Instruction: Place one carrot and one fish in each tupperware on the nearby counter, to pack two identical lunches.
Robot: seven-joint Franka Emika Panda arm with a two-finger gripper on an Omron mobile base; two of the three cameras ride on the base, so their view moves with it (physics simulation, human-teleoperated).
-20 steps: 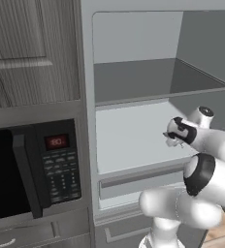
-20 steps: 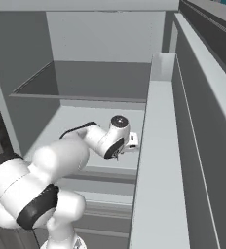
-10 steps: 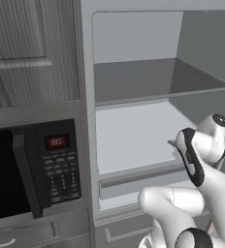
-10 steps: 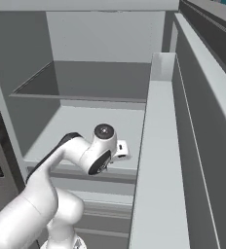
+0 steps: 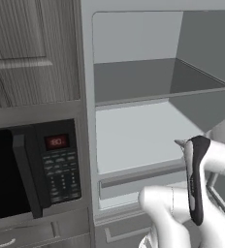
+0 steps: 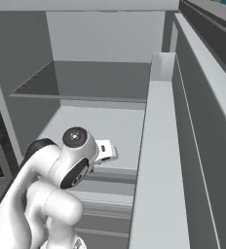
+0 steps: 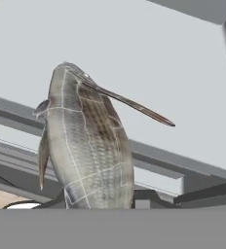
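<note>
In the hand view the tool (image 7: 116,202) is clenched on a fish (image 7: 88,146), whose grey, scaled body rises straight up from between the finger tips at the bottom edge, with a thin dark bill sticking out to the right near its upper end. The fish hangs in the air in front of the pale grey shelves (image 7: 149,58), touching none of them, and its lower end is cut off by the bottom of the picture, so the finger tips themselves are mostly hidden. In the left base view the arm (image 5: 201,184) folds up from the lower right, its dark-striped link standing before the lower shelf (image 5: 138,140). In the right base view the arm's round joint (image 6: 76,155) sits low and left, in front of the same shelf unit (image 6: 100,92), beside a tall pale grey side wall (image 6: 161,160) on the right. Left of the shelves in the left base view stands a black microwave (image 5: 32,174) with a red display, under dark wood-grain cabinet doors (image 5: 32,48).
</note>
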